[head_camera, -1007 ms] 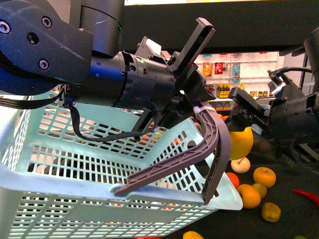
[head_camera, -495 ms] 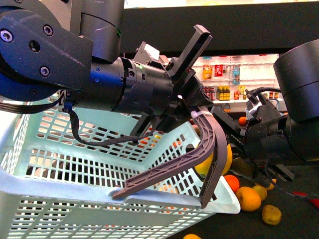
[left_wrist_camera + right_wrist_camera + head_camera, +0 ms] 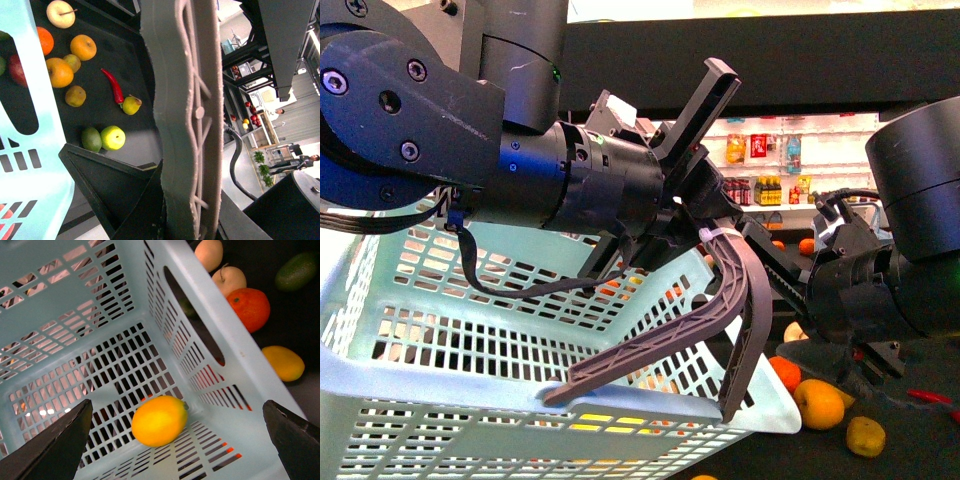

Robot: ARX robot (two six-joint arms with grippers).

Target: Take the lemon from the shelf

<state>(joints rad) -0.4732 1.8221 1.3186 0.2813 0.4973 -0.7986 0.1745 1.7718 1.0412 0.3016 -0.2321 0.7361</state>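
Note:
The lemon [image 3: 159,420], smooth and yellow, lies loose on the slotted floor of the pale blue basket [image 3: 100,305]. Directly above it, my right gripper [image 3: 176,407] is open, with its two black fingers wide apart and touching nothing. In the front view the right arm [image 3: 880,290] reaches in behind the grey basket handle [image 3: 720,310], and the lemon is hidden by the basket wall [image 3: 440,400]. My left gripper [image 3: 705,215] is shut on that handle [image 3: 185,100] and holds the basket tilted. The shelf's black tray [image 3: 130,65] lies beyond the basket.
On the shelf tray are oranges [image 3: 83,47], a cream pear [image 3: 60,13], a red chili [image 3: 114,86] and green fruit [image 3: 113,137]. More fruit [image 3: 820,403] lies on the tray to the lower right in the front view. White wall shelves of bottles [image 3: 770,160] stand far behind.
The right gripper carried the lemon leftwards from over the shelf to the basket and let it go. The lemon now rests in the basket and the jaws are open.

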